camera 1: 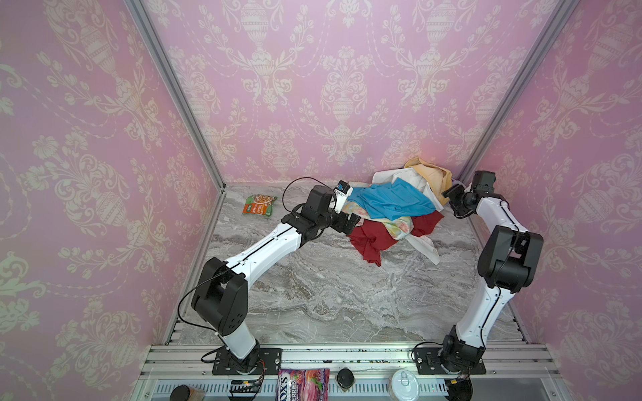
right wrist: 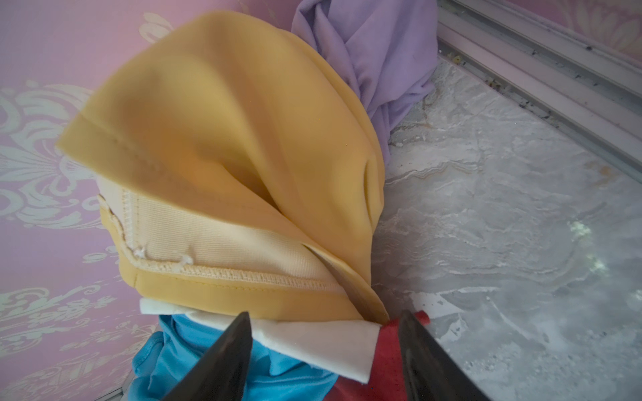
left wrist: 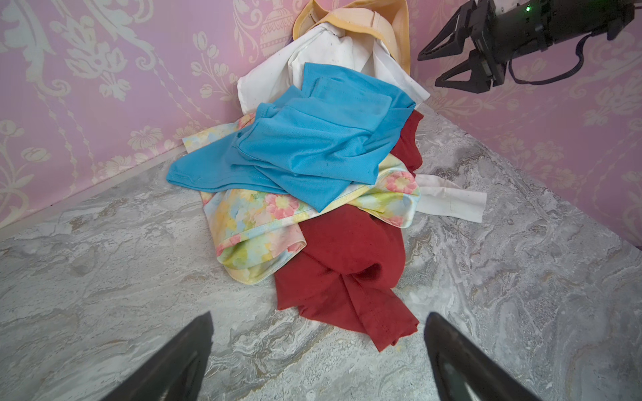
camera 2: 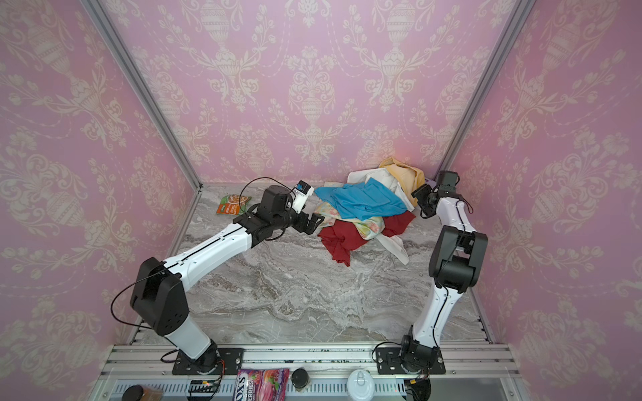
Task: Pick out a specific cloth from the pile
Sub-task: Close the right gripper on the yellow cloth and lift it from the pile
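The pile (camera 1: 392,203) (camera 2: 364,203) lies in the back right corner: blue on top, floral, dark red and white beneath. The mustard cloth (camera 1: 430,170) (camera 2: 403,172) (left wrist: 351,17) (right wrist: 236,139) stands bunched at the pile's back, against the wall, over a white cloth. My right gripper (camera 1: 451,201) (camera 2: 418,201) (left wrist: 429,69) (right wrist: 324,314) is open just right of it, jaws apart above a white corner and red fabric, gripping nothing. At the pile's left edge my left gripper (camera 1: 352,224) (camera 2: 318,222) (left wrist: 318,314) hangs wide open and empty, close to the dark red cloth (left wrist: 347,264).
A lavender cloth (right wrist: 375,45) is wedged in the corner behind the mustard one. A green snack packet (camera 1: 259,205) (camera 2: 232,203) lies at the back left. The back and right walls hem in the pile. A candy bag (camera 1: 302,383) and a can (camera 1: 404,383) sit on the front rail.
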Tool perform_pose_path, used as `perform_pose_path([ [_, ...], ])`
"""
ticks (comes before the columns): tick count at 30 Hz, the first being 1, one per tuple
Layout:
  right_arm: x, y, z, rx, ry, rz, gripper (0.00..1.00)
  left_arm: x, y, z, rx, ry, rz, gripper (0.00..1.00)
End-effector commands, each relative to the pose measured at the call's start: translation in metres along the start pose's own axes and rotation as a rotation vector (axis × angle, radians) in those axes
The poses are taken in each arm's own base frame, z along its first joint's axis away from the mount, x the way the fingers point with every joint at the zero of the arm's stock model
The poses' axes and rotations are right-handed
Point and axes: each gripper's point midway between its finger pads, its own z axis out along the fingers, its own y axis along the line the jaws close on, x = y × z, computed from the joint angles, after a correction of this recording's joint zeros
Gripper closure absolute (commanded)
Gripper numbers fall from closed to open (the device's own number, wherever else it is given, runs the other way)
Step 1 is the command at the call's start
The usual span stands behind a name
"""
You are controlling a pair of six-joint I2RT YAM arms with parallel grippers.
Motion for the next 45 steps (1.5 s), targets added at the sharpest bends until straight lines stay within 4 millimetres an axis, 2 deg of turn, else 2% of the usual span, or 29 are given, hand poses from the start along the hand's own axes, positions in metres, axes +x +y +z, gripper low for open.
perform_pose_path([
  [1,-0.009,0.003,0.008,-0.018,-0.015,-0.066,0.32,-0.01,-0.003,0.004,0.002,-0.004,0.028,0.03],
  [8,-0.006,-0.001,0.027,-0.042,-0.004,-0.136,0.28,-0.011,0.002,0.02,0.009,0.014,0.033,0.02],
  [12,-0.006,-0.001,0.04,-0.063,-0.002,-0.152,0.28,-0.018,0.007,0.026,0.008,0.008,0.03,0.02],
  [22,-0.012,0.011,0.071,-0.16,0.0,-0.13,0.28,-0.029,0.028,0.045,0.009,0.005,-0.002,0.02],
  [27,-0.006,0.016,0.092,-0.19,0.041,-0.105,0.36,-0.029,0.038,0.051,0.009,0.015,-0.026,0.02],
  [30,-0.011,0.023,0.093,-0.211,0.028,-0.118,0.51,-0.029,0.043,0.053,0.005,0.02,-0.032,0.02],
  [32,-0.017,0.03,0.09,-0.237,0.004,-0.131,0.69,-0.031,0.046,0.053,0.003,0.019,-0.035,0.02],
  [35,-0.034,0.05,0.071,-0.291,-0.066,-0.158,0.97,-0.032,0.049,0.052,0.0,0.019,-0.04,0.02],
  [36,-0.041,0.058,0.062,-0.303,-0.1,-0.163,1.0,-0.033,0.05,0.051,-0.002,0.017,-0.042,0.02],
  [41,-0.068,0.091,0.02,-0.372,-0.215,-0.179,1.0,-0.034,0.054,0.051,-0.007,0.011,-0.054,0.02],
  [45,-0.078,0.112,-0.006,-0.407,-0.279,-0.186,1.0,-0.033,0.053,0.054,0.001,0.011,-0.061,0.02],
])
